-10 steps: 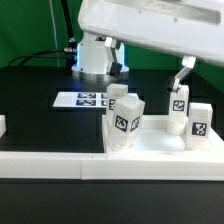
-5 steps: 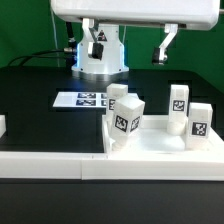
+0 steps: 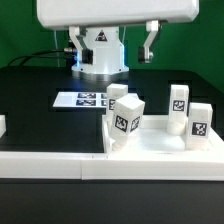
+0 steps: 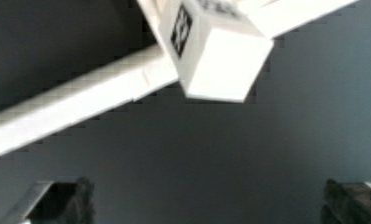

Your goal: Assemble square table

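The white square tabletop (image 3: 152, 146) lies upside-down near the table's front. Several short white tagged legs stand upright at its corners: two at the exterior view's left (image 3: 125, 120) and two at its right (image 3: 180, 107). My gripper (image 3: 111, 48) hangs high over the front of the table, well clear of the legs. It is open and empty, with dark fingers (image 3: 150, 42) spread wide. In the wrist view the gripper (image 4: 207, 203) shows only black table between its fingertips (image 4: 57, 200). One tagged leg (image 4: 217, 58) and a white edge (image 4: 75, 105) lie farther off in that view.
The marker board (image 3: 84, 100) lies flat behind the tabletop. A long low white wall strip (image 3: 50, 166) runs along the front. The arm's round base (image 3: 98, 62) stands at the back. A small white piece (image 3: 2, 125) sits at the exterior view's left edge.
The gripper has risen from beside the right-hand legs and swung toward the exterior view's left, staying open. The legs and tabletop have not moved.
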You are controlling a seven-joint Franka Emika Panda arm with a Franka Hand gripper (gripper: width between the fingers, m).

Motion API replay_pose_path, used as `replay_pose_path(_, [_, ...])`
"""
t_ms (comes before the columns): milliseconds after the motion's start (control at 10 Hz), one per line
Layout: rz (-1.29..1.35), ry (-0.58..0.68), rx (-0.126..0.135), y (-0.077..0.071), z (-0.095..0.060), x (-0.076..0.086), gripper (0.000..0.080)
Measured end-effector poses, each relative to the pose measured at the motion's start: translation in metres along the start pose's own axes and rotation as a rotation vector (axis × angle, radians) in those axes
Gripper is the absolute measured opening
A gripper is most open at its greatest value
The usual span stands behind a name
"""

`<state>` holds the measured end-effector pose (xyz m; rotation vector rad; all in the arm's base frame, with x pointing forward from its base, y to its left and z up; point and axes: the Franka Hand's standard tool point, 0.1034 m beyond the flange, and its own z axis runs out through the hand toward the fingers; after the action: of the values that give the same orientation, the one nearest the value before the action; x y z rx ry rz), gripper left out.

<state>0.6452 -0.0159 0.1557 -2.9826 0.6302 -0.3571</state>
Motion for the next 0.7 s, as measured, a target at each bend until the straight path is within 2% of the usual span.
replay_pose_path(100, [-0.019, -0.075, 0.034, 0.007, 0.008, -0.003, 0.0649])
replay_pose_path(200, [-0.007, -0.097, 0.016, 0.008, 0.022, -0.007, 0.0649])
replay_pose_path(300, [-0.004, -0.106, -0.027, 0.003, 0.033, -0.010, 0.0649])
replay_pose_path(400, [-0.007, -0.108, -0.064, 0.002, 0.037, -0.011, 0.0649])
replay_pose_path(700, [-0.003, -0.103, -0.063, 0.006, 0.035, -0.008, 0.0649])
